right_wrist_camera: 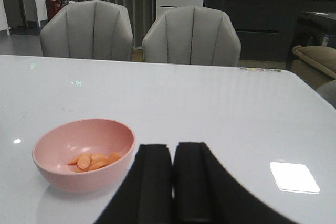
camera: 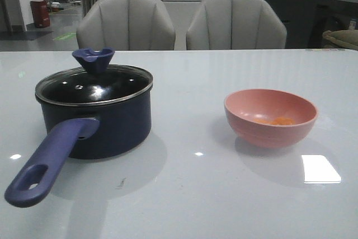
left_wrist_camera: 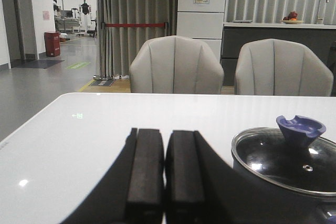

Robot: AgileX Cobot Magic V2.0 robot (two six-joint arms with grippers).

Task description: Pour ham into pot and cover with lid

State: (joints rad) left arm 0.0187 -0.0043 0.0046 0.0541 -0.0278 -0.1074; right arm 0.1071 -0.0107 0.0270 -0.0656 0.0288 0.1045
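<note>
The dark navy pot (camera: 106,127) stands on the left of the white table, its purple-blue handle (camera: 47,163) pointing toward the front. The glass lid (camera: 92,85) with its blue knob (camera: 93,59) rests on the pot. Orange ham (camera: 278,120) pieces lie in a pink bowl (camera: 271,117) on the right. Neither gripper shows in the front view. My left gripper (left_wrist_camera: 165,145) is partly open and empty, with the pot (left_wrist_camera: 273,182) and lid (left_wrist_camera: 289,158) beside it. My right gripper (right_wrist_camera: 173,153) is partly open and empty, beside the bowl (right_wrist_camera: 84,153) holding the ham (right_wrist_camera: 94,161).
Two grey chairs (camera: 126,22) (camera: 236,22) stand behind the table's far edge (camera: 179,50). A bright light reflection (camera: 320,168) lies on the tabletop at the front right.
</note>
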